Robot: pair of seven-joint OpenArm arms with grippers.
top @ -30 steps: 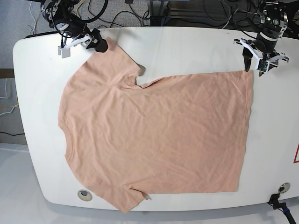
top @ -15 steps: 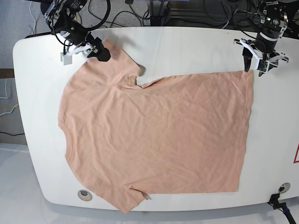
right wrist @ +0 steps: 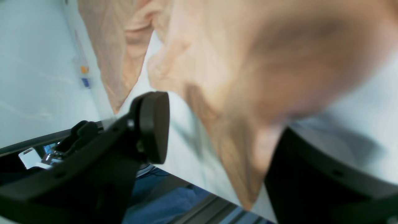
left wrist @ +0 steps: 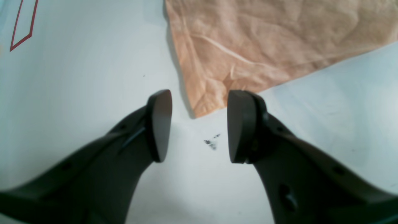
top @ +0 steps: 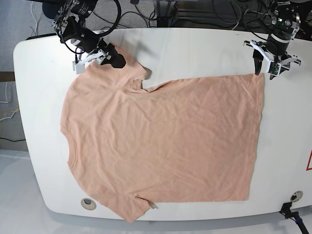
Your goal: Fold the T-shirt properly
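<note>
Sliding further over the fabric since the earlier base frames, the black-and-silver right hand [top: 103,54] is now hovering or resting at the upper-left of the plain peach-pink cotton T-shirt [top: 163,139], its fingers spread apart; whether they are touching the cloth is hard to tell. Beneath it, the T-shirt is lying broad and mostly flat on the smooth white surface [top: 195,53], one sleeve pointing up under that hand and the other poking down over the near edge, with small folds bunching beside both. A small round metal-rimmed disc [top: 88,204] is sitting just left of the lower sleeve. Toward the right, the shirt's straight edge is running across to its upper-right corner, and the black-and-silver left hand [top: 272,63] is hanging near that corner, its fingers standing open with nothing between them. Farther right, a thin red outline [top: 310,163] is showing at the picture's border.
</note>
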